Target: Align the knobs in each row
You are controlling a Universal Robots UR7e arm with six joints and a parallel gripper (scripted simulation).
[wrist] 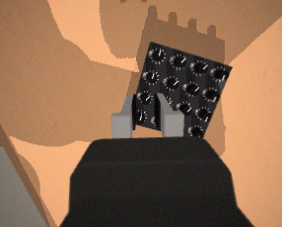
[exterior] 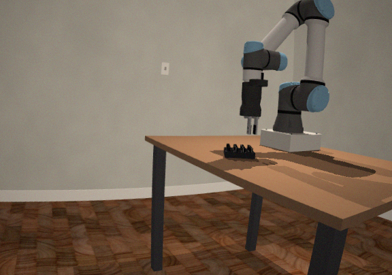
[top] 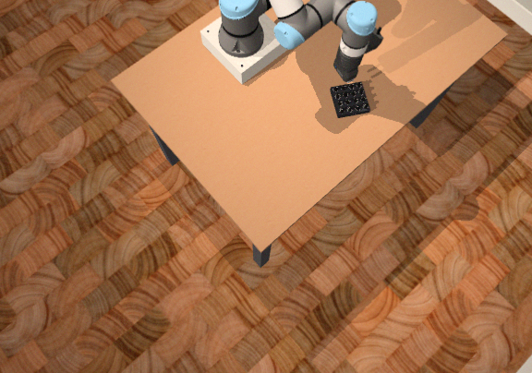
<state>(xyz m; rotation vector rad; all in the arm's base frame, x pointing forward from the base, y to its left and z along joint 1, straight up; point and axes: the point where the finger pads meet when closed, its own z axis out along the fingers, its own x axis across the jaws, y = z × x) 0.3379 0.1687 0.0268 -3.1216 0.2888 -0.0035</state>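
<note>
The knob box (top: 351,100) is seen standing on the orange worktop (top: 231,131), toward the edge farthest from the arm's white base block (top: 222,57), inside the arm's shadow. It is a flat black square carrying sixteen knobs in a four-by-four grid. In the side view the knob box (exterior: 239,152) is seen resting flat on the worktop (exterior: 289,185), four knobs standing up along its near edge.

The end effector (exterior: 251,128) is held pointing straight down, above the worktop and clear of the box, a gap being visible between fingertips and knobs. From above, the end effector (top: 347,71) is placed just beside the box edge nearest the base.

In the wrist view the two grey fingers are seen partly apart, with nothing between them; two knobs (wrist: 142,116) at a corner of the box are framed in the gap, well below. The box (wrist: 197,84) appears rotated in this view. White pointer lines are visible on the knobs, but their marks and printed names are too small to be read.
</note>
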